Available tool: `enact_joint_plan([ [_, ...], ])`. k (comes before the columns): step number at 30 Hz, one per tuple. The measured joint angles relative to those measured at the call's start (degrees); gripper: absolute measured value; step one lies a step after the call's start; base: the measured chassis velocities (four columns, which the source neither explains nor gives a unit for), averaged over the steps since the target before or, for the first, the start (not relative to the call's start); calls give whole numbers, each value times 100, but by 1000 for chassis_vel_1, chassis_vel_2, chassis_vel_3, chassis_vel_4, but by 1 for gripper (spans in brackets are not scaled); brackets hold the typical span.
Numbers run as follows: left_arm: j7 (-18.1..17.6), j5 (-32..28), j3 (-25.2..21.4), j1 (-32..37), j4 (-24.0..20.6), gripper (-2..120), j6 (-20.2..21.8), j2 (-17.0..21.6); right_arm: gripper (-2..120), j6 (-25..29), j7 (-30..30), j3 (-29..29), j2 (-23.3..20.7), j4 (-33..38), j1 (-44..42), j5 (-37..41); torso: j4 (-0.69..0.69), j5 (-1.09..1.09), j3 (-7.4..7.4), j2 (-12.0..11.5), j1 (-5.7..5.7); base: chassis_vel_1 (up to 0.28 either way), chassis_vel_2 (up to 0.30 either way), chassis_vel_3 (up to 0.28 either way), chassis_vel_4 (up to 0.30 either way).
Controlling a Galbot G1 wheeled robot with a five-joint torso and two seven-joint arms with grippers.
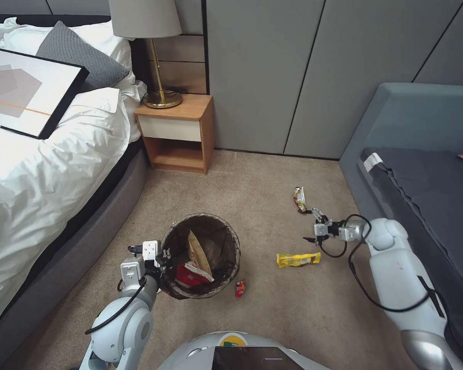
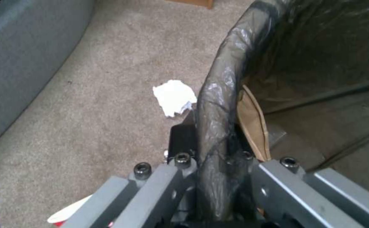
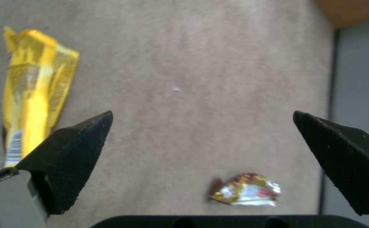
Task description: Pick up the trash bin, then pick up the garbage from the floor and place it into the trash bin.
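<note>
1. The left gripper (image 1: pixel 162 255) pinches the trash bin (image 1: pixel 201 255) rim at 9 o'clock.
2. The right gripper (image 1: pixel 314 226) hangs spread; the brown wrapper (image 1: pixel 299 199) lies at its 11 o'clock, long axis 12-to-6.

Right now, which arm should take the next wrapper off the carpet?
Right. The right gripper hangs open above the carpet between the small crumpled wrapper and the yellow wrapper. The left gripper is clamped on the trash bin rim, so it looks tied up.
</note>
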Motion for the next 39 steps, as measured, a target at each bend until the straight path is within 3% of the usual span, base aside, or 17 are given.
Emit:
enact_joint_plan([
  [9, 6, 106, 19, 14, 41, 2, -2, -130, 100, 145, -39, -876, -93, -1311, 997, -1000, 3, -1, 0, 0, 0, 0, 0, 0, 0],
  [13, 10, 128, 18, 18, 62, 2, -9, -153, 100, 169, -82, -1093, -138, -1556, 1053, -1112, -1, -1, 0, 0, 0, 0, 0, 0, 0],
  [19, 13, 142, 8, 15, 82, 2, -15, -168, 100, 183, -290, -1166, -181, -1733, 1054, -1055, 4, -2, 0, 0, 0, 0, 0, 0, 0],
  [25, 18, 139, 11, -34, 140, 2, -19, -154, 100, 124, -450, -1165, -388, -1802, 750, -757, 0, -1, -1, 0, 0, 0, 0, 0, 0],
  [39, 24, 136, 9, -30, 154, 2, -21, -148, 100, 123, -423, -1268, -387, -2124, 638, -763, 1, -1, -1, 0, 0, 0, 0, 0, 0],
])
